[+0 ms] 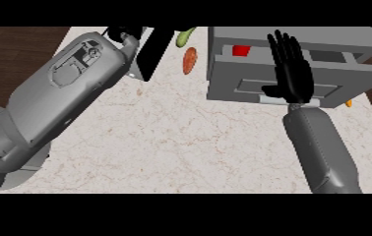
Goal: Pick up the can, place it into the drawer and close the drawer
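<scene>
Flat black right robot hand point(294, 78) overlaps boxy grey drawer point(227, 80).

green vegetable point(185, 37) | reddish-orange vegetable point(190, 60) just beside it | marbled counter point(181, 141)

right hand point(294, 80): fingers point(287, 48) straight, over drawer point(227, 82) front | red can point(241, 50): inside drawer | left forearm point(65, 82): above counter point(181, 136)

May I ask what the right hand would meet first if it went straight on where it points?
Probably nothing, though depth is unclear: the black right hand points across the grey drawer unit, and the red can sits left of that line.
</scene>
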Controlling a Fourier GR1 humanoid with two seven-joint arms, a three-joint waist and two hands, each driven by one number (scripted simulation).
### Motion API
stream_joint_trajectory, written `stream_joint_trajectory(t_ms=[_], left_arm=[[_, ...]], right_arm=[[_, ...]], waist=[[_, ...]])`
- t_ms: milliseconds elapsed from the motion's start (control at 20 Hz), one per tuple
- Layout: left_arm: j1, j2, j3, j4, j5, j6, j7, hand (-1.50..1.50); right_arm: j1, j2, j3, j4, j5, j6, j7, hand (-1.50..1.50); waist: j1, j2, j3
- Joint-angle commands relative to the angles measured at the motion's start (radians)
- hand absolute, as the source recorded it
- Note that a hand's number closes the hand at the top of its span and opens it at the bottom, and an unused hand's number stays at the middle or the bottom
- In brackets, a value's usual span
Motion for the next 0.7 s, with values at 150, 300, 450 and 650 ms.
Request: stream_joint_trajectory(t_ms=[150,300,450,650], left_arm=[[0.081,0.062,-0.013,-0.142,-0.03,0.006,0.058,-1.5],[0.114,0.072,-0.006,-0.164,-0.034,-0.007,0.044,-1.5],[0.151,0.106,-0.004,-0.231,-0.048,0.008,0.076,-1.5],[0.222,0.093,-0.001,-0.233,-0.057,-0.01,0.027,-1.5]], right_arm=[[-0.185,0.008,-0.076,0.279,-0.022,-0.1,-0.023,-1.5],[-0.275,-0.006,-0.104,0.396,-0.001,-0.135,0.0,-1.5],[-0.334,-0.014,-0.126,0.473,-0.013,-0.154,-0.016,-1.5],[-0.447,-0.029,-0.135,0.537,0.008,-0.16,0.023,-1.5]], waist=[[0.006,0.023,0.022],[0.019,0.032,0.022],[0.016,0.029,0.022],[0.022,0.039,0.021]])
